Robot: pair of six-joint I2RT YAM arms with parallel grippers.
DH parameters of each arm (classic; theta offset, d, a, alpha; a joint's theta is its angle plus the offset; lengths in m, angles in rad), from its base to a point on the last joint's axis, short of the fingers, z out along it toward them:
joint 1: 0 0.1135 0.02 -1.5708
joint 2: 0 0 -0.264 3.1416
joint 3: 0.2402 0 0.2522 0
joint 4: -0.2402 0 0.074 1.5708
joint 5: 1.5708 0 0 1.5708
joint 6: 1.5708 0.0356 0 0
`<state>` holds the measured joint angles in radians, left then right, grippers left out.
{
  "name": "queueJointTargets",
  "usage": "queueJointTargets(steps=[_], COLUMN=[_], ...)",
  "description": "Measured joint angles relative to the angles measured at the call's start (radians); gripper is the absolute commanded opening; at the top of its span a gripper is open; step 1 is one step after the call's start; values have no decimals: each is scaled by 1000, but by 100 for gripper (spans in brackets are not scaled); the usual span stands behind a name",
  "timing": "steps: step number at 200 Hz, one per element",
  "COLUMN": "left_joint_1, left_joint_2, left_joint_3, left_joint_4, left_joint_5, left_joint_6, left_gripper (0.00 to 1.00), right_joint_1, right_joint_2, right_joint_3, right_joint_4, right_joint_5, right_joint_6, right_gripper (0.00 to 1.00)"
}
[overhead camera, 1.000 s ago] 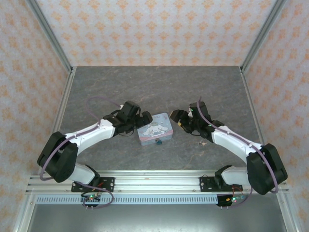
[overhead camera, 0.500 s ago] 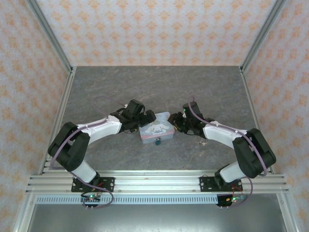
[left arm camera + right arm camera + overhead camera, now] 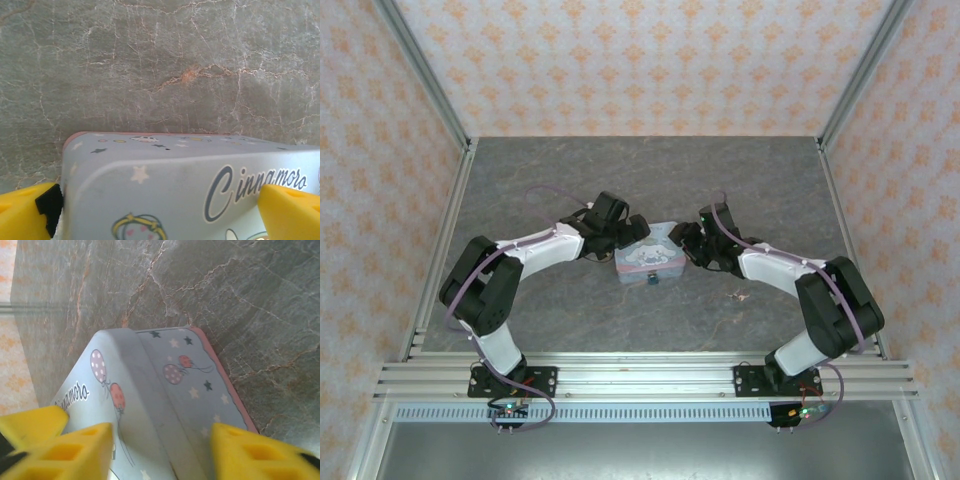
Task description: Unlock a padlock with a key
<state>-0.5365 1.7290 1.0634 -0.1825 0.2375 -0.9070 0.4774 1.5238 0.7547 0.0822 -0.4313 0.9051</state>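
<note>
The tiny teal padlock [image 3: 650, 279] hangs at the near side of a pastel cartoon-printed box [image 3: 650, 256] in the middle of the table. The key [image 3: 738, 294] can't be made out. My left gripper [image 3: 631, 233] is at the box's left end. In the left wrist view its jaws [image 3: 157, 215] stand wide open, with the box [image 3: 165, 190] between the yellow fingers [image 3: 25, 212]. My right gripper [image 3: 686, 246] is at the box's right end, open, its fingers [image 3: 260, 450] astride the box's corner [image 3: 165, 400].
Grey marble-patterned table [image 3: 650, 180] with metal posts and patterned walls on three sides. An aluminium rail [image 3: 640, 380] runs along the near edge by the arm bases. Open tabletop lies behind the box and on both outer sides.
Both arms have reached inward and closed in on the box from either end. The box has slid a little away from the bases. The right jaws narrowed, then widened again.
</note>
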Motion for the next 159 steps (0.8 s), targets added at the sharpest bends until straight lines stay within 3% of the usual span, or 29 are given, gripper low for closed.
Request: queueJointTargets(steps=[28, 81, 126, 159], left_joint_1=[24, 132, 111, 59], left_joint_2=[0, -55, -239, -296], left_joint_3=[0, -16, -138, -203], left_joint_4=[12, 6, 5, -7], left_joint_5=[22, 19, 21, 20], left_joint_6=[10, 53, 58, 38], left_gripper=[100, 100, 100, 100], right_joint_1=[-9, -66, -68, -98], right_joint_2=[-39, -299, -327, -317], right_joint_3=[0, -10, -20, -49], right_joint_4=[-42, -249, -494, -572], right_joint_5=[6, 86, 190, 240], right_joint_6=[-5, -80, -183, -217], right_gripper=[69, 69, 66, 65])
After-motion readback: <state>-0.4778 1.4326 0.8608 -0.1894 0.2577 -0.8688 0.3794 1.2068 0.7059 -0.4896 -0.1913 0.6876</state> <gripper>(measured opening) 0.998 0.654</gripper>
